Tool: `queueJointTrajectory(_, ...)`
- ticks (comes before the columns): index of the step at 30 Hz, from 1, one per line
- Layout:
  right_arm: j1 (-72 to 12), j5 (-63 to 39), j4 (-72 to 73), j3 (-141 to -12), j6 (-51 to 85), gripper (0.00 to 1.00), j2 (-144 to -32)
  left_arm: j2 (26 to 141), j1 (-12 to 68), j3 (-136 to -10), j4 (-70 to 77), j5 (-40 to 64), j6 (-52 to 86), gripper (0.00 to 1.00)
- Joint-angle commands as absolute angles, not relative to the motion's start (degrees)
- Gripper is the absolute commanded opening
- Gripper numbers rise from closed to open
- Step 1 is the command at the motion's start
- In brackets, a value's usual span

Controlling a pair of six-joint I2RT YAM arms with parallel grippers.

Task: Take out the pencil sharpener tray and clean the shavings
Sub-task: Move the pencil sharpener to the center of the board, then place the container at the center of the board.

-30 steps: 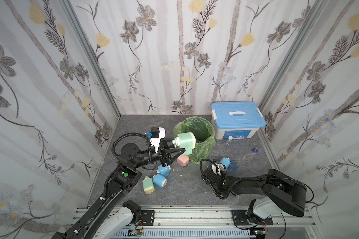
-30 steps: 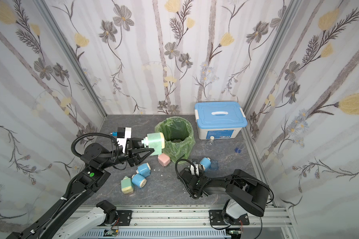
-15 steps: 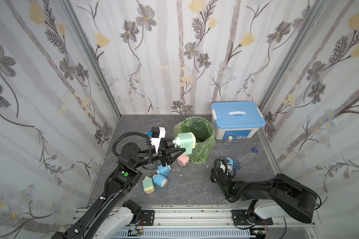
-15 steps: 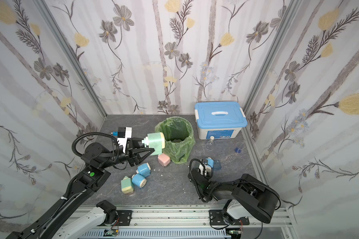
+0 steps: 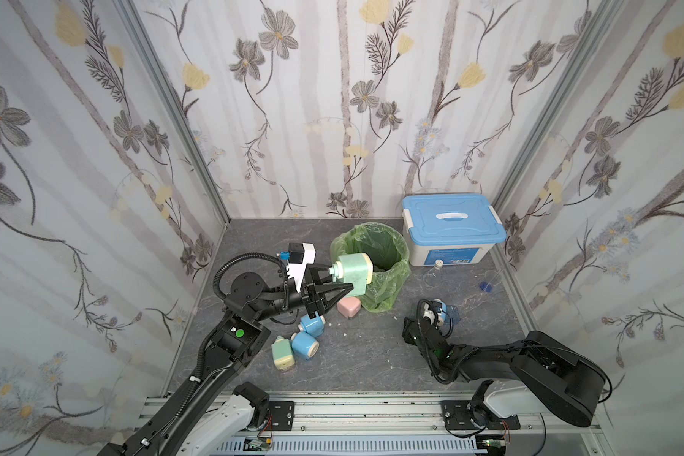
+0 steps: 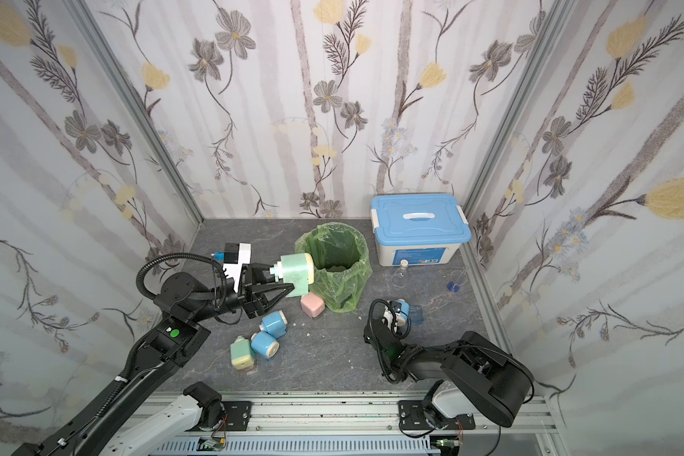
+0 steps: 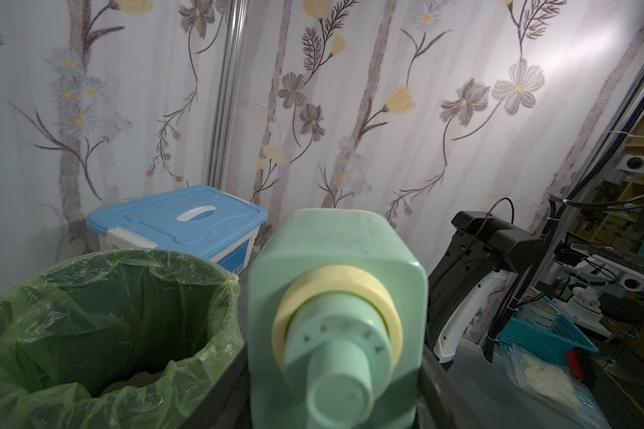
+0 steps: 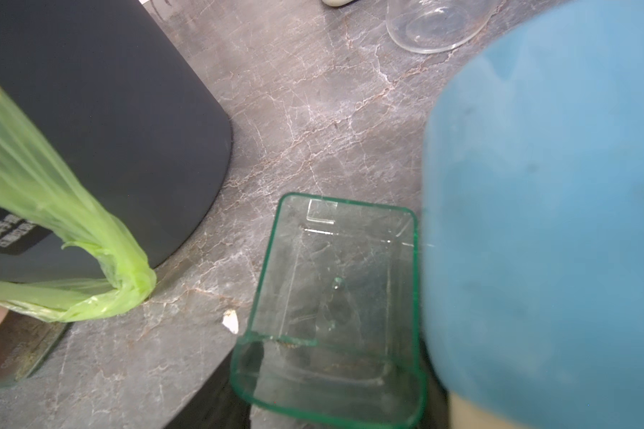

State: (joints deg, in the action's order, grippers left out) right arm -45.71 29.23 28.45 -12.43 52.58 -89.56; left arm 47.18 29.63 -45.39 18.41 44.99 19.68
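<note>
**Tray-emptying stage: one tray out in the right fingers, mint sharpener held at the bin.**

Nearest, right arm's fingers point(image 8: 216, 405) low over the grey marbled tabletop point(image 5: 364, 355). Held between them, clear teal-tinted plastic tray point(image 8: 335, 297), open and near-empty beside a blue rounded pencil sharpener point(image 5: 438, 308), with tiny whitish shavings point(image 8: 231, 321) scattered alongside. Further back, left arm's fingers point(image 5: 334, 294) clamped on a mint-green boxy pencil sharpener point(image 5: 352, 272), held clear of the tabletop against the green-lined black bin point(image 5: 389, 284). Likely step: presenting the mint unit for tray removal, its tray side hidden. Next call: right fingers up, tip over the liner, then stray flecks to gather.
</note>
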Motion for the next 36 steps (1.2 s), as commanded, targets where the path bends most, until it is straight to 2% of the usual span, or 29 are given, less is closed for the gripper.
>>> queueJointTrajectory(1,-45.32,15.65,13.70,-11.16,54.58,0.60,-90.03,46.93,29.57,-45.67,20.02,45.04,18.72,0.48)
queueJointTrajectory(6,-45.44,10.59,16.22,-11.99,49.69,0.67,-89.30,47.08,29.62,-45.46,20.37,45.04,18.81,0.48)
queueJointTrajectory(11,-45.74,9.77,14.54,-12.61,49.57,0.76,-88.67,47.11,29.62,-45.43,20.44,45.16,18.81,0.48)
queueJointTrajectory(19,-52.83,11.75,2.33,-16.32,51.15,0.83,-79.49,48.28,29.57,-45.98,21.08,46.75,19.13,0.48)
queueJointTrajectory(26,-58.46,10.55,-13.95,-16.31,53.73,0.85,-61.31,50.72,29.62,-46.63,23.52,50.65,20.68,0.48)
queueJointTrajectory(31,-59.87,6.44,-11.82,-19.44,42.71,0.88,-40.99,54.33,30.82,-48.30,24.59,57.58,21.53,0.48)
queueJointTrajectory(36,-58.32,2.21,-6.28,-25.87,33.87,0.91,-34.40,57.57,32.82,-49.32,26.03,62.94,22.03,0.48)
